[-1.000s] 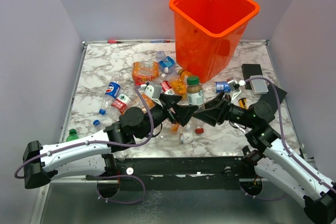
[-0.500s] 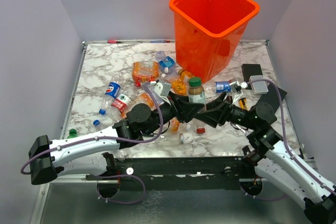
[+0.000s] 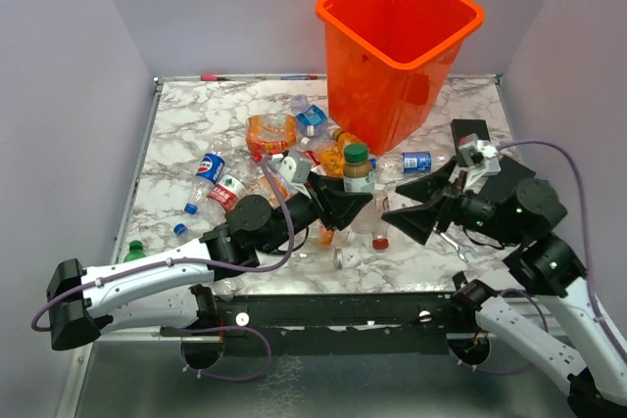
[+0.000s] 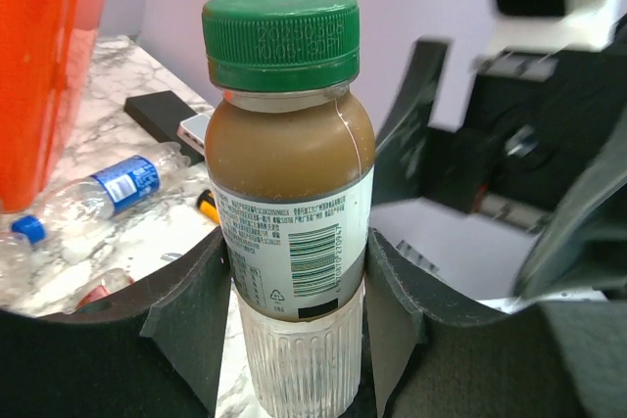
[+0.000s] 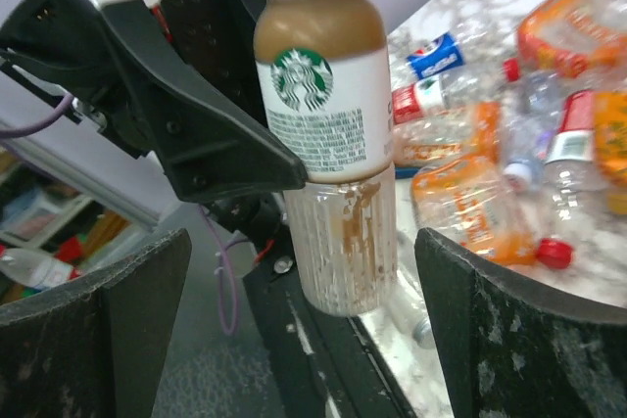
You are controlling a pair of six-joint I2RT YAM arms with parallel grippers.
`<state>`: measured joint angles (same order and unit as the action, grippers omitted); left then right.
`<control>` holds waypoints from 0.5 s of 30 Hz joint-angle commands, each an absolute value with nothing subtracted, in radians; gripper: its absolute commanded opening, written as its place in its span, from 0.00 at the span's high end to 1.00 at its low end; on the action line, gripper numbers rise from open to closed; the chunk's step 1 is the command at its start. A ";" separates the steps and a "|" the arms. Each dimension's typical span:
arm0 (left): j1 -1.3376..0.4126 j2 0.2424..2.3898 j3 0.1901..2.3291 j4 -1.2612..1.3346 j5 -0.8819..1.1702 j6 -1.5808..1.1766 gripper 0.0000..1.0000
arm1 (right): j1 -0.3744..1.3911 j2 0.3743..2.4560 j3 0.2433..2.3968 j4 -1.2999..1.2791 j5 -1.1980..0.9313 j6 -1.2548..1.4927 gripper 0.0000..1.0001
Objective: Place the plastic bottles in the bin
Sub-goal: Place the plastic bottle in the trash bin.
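Near the table's middle: one green-capped coffee bottle (image 4: 289, 163), brown-filled, white label, upright. Its white-labelled middle is pinched between the black fingers of the left gripper (image 3: 351, 205). To its right, apart: right gripper (image 3: 413, 206), fingers spread wide, nothing between them. On the marble table (image 3: 176, 134): loose crushed bottles (image 3: 271, 132). Behind them, toward the far edge: orange bin (image 3: 392, 95), upright.

Registered as robotics lab cell: boxed by plain grey panels (image 3: 69, 75), surfaced with marble-print tabletop (image 3: 186, 124), edged by black rail (image 3: 333, 312) bearing cabled left arm (image 3: 137, 281) and right arm (image 3: 534, 325).
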<state>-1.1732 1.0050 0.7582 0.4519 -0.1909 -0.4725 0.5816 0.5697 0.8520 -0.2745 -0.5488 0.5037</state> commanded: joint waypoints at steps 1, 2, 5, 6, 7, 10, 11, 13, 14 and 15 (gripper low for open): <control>-1.168 0.934 0.766 0.300 -0.148 -0.344 0.89 | 0.588 0.585 1.043 -0.494 -0.391 0.382 0.00; -1.169 0.926 0.768 0.269 -0.134 -0.328 0.90 | 0.588 0.609 1.081 -0.497 -0.367 0.384 0.01; -1.168 0.905 0.768 0.209 -0.100 -0.307 0.92 | 0.588 0.720 1.203 -0.517 -0.335 0.403 0.06; -1.168 0.897 0.766 0.204 -0.092 -0.304 0.92 | 0.588 0.765 1.233 -0.524 -0.340 0.411 0.09; -1.169 0.889 0.763 0.202 -0.088 -0.307 0.92 | 0.588 0.809 1.258 -0.527 -0.358 0.424 0.11; -1.169 0.878 0.759 0.200 -0.086 -0.310 0.94 | 0.589 0.903 1.289 -0.478 -0.441 0.455 0.14; -1.168 0.876 0.759 0.197 -0.086 -0.309 0.94 | 0.589 0.919 1.292 -0.460 -0.460 0.466 0.14; -1.168 0.879 0.763 0.187 -0.084 -0.305 0.94 | 0.590 0.947 1.305 -0.446 -0.476 0.477 0.14; -1.168 0.881 0.765 0.184 -0.084 -0.303 0.94 | 0.592 0.959 1.313 -0.449 -0.479 0.477 0.14; -1.168 0.884 0.767 0.183 -0.084 -0.302 0.94 | 0.595 0.969 1.317 -0.453 -0.480 0.477 0.14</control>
